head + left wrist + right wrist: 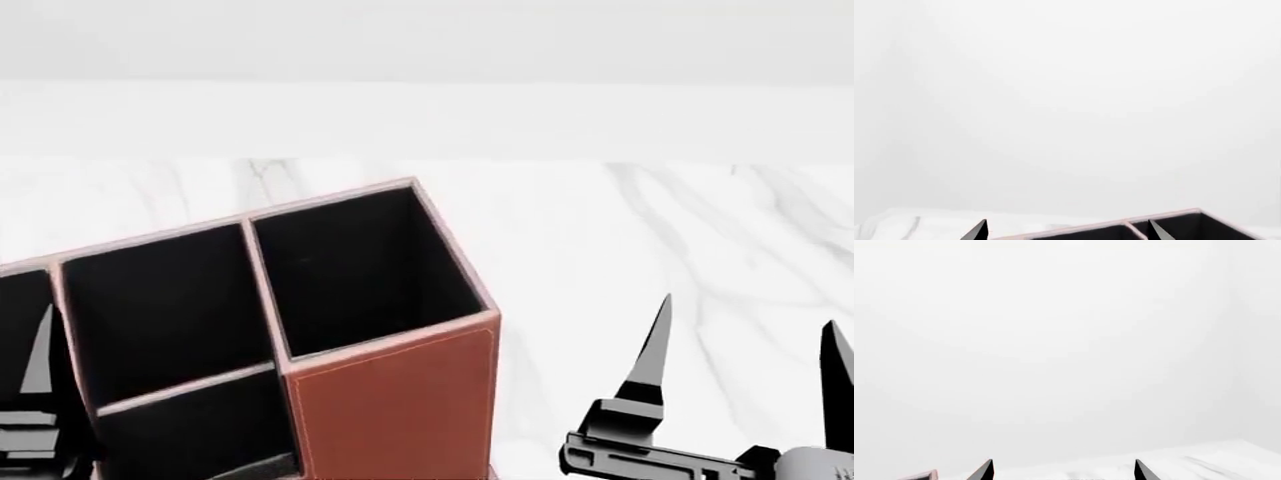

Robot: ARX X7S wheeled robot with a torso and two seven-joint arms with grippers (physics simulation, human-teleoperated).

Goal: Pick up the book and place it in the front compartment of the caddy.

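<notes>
**Desk:** What does the head camera show?

**Reporter:** One caddy (387,400), reddish-brown with a black interior, stands on the white marbled table (641,230) at near left. Its tall corner box is the part closest to the middle. Three compartments show clearly and a fourth is cut off at the left edge.

**Desk:** And the book?

**Reporter:** No book can be made out in any of the three views. A dark strip lies low in the near compartment at the bottom edge, but I cannot tell what it is. So which way the book lies from either pincer, and how its long side runs, cannot be told.

**Desk:** The arms?

**Reporter:** Two. The right gripper (747,350) is raised to the right of the caddy and apart from it, prongs spread, nothing between them. Of the left gripper (40,350) only one prong shows in the head view, over the caddy's left side. Its wrist camera shows both tips (981,231) spread, empty, above the caddy rim (1167,215).

**Desk:** Which arm is nearer the caddy?

**Reporter:** The left, by my reading. It is already above the compartments.
</notes>
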